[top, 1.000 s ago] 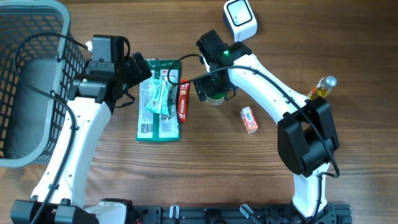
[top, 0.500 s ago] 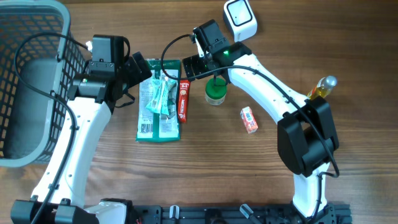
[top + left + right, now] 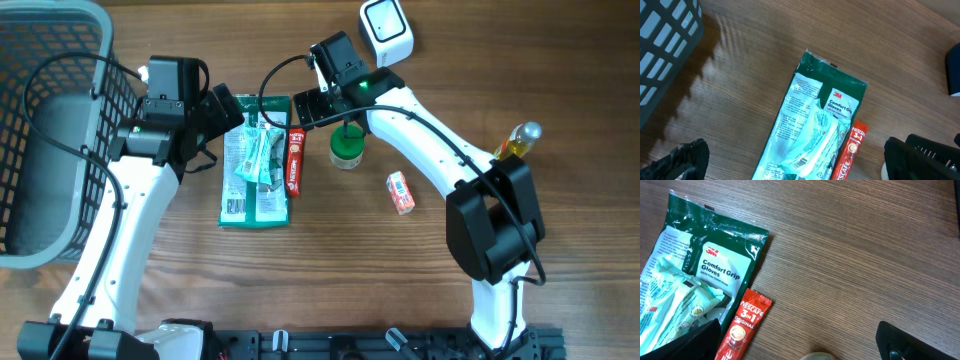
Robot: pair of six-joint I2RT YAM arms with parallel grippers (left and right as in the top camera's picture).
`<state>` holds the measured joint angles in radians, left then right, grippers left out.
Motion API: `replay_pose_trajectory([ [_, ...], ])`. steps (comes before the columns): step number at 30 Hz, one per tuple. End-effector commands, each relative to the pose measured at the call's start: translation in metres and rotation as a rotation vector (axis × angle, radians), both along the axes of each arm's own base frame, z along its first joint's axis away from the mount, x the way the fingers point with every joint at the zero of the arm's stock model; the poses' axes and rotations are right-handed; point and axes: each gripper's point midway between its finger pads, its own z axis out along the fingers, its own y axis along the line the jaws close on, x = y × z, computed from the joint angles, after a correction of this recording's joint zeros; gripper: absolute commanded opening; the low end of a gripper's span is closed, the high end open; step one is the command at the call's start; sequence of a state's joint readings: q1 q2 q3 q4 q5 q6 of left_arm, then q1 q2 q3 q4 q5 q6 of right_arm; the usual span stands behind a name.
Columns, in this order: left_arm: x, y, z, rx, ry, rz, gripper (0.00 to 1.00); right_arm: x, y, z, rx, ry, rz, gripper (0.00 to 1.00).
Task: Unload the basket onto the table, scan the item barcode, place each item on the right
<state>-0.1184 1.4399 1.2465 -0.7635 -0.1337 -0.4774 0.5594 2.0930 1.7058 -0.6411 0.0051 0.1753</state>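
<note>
Wooden table (image 3: 330, 260): glove packet (image 3: 255, 165) (flat) beside coffee stick (image 3: 295, 162), apparently touching.

Holding the left gripper (image 3: 228, 112) open over the top left corner of the green glove packet (image 3: 255, 165). Poising the right gripper (image 3: 308, 106) open at the upper end of the red coffee stick (image 3: 295, 163). Showing a green-lidded jar (image 3: 347, 148) just beside the right gripper, the white scanner (image 3: 386, 30) near it, a small orange box (image 3: 401, 192) and a bottle (image 3: 518, 141) well apart from it, and the grey basket (image 3: 70, 45) behind the left gripper.
</note>
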Motion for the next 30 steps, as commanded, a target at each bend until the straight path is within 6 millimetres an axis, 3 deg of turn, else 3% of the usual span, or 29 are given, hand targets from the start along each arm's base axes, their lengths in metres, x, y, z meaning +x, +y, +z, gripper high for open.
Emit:
replay_pose_trajectory([
  [1, 0.002, 0.002, 0.006, 0.004, -0.016, 0.006, 1.0, 0.002, -0.003, -0.006, -0.01, 0.005, -0.019, 1.0],
  [11, 0.002, 0.002, 0.006, 0.004, -0.016, 0.006, 1.0, 0.002, -0.003, -0.007, -0.01, 0.005, -0.019, 1.0],
  [20, 0.002, 0.002, 0.006, 0.004, -0.016, 0.006, 1.0, 0.015, 0.005, 0.003, 0.03, -0.057, -0.019, 0.99],
  [24, 0.002, 0.002, 0.006, 0.004, -0.016, 0.006, 1.0, 0.002, 0.016, 0.0, 0.088, 0.011, 0.03, 1.0],
  [30, 0.002, 0.002, 0.006, 0.004, -0.016, 0.006, 1.0, 0.0, -0.025, -0.012, 0.125, 0.16, -0.131, 1.0],
])
